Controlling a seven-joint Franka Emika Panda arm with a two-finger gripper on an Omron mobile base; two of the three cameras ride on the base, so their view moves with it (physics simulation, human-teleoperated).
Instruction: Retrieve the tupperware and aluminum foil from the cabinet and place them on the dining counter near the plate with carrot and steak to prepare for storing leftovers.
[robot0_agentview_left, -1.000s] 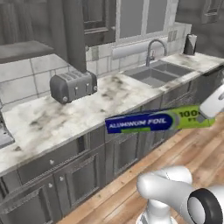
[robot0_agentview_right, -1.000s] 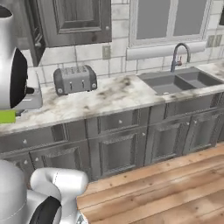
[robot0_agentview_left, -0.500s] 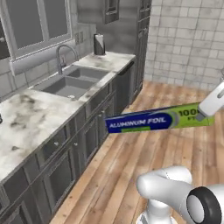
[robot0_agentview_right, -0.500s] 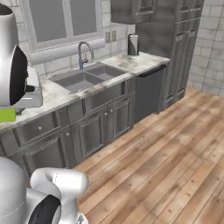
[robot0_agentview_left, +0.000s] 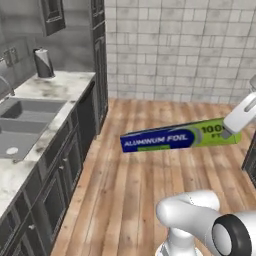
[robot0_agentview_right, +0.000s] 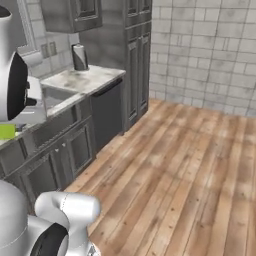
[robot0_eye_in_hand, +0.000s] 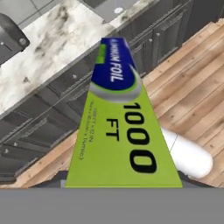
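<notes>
The aluminum foil (robot0_agentview_left: 179, 136) hangs level in the air above the wood floor (robot0_agentview_left: 150, 175), its right end at the gripper (robot0_agentview_left: 227, 131). The counter (robot0_agentview_left: 30, 130) with its inset sink (robot0_agentview_left: 20, 125) runs along the left. A paper towel roll (robot0_agentview_left: 43, 63) stands at the counter's far end, beside the tall cabinet (robot0_agentview_left: 97, 60). The tiled wall (robot0_agentview_left: 190, 50) closes the floor behind.

A marbled countertop (robot0_agentview_left: 47, 102) runs above dark grey lower cabinets (robot0_agentview_left: 60, 185), with a steel sink (robot0_agentview_left: 22, 122) set into it. Beyond the sink, at the countertop's far end, stands a paper towel roll (robot0_agentview_left: 43, 63). A wooden plank floor (robot0_agentview_right: 190, 170) lies beside the cabinets.
</notes>
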